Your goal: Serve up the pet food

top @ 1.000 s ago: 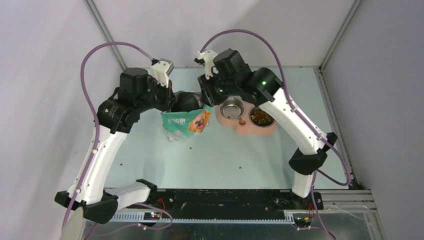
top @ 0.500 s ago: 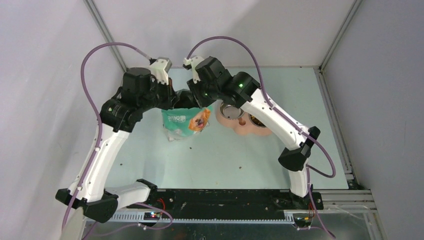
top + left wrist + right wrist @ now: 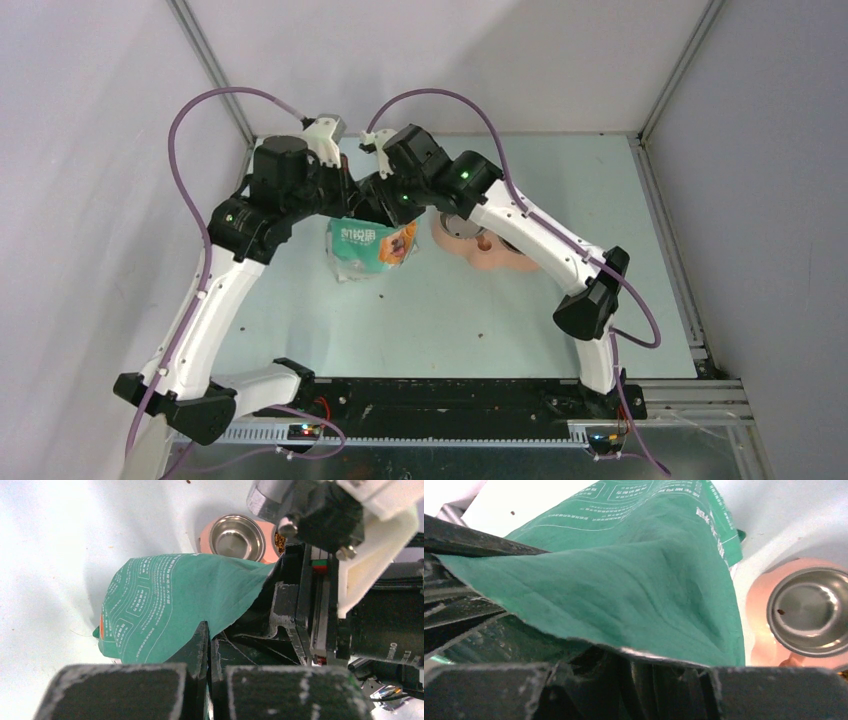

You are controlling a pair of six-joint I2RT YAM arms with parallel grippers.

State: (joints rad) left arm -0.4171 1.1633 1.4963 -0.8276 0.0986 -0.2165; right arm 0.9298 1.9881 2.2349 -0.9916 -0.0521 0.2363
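Pinching the green bag (image 3: 170,600) by its top edge with my left gripper (image 3: 207,642), jaws together on the foil. Right gripper (image 3: 634,680) sits at the bag mouth; I cannot tell what it grips. Pet food (image 3: 279,539) fills one bowl of the pink feeder (image 3: 206,530); the other bowl (image 3: 236,536) looks unfilled. Overhead, my right arm hides that kibble; the left wrist shows it.

White arms (image 3: 215,300), black joints (image 3: 275,170), purple cables (image 3: 229,90)

I am looking down on a pale blue-green table (image 3: 450,320). Plain grey walls (image 3: 520,50) are closing it in behind and on both sides, metal rails (image 3: 212,72) slanting up from its far corners.
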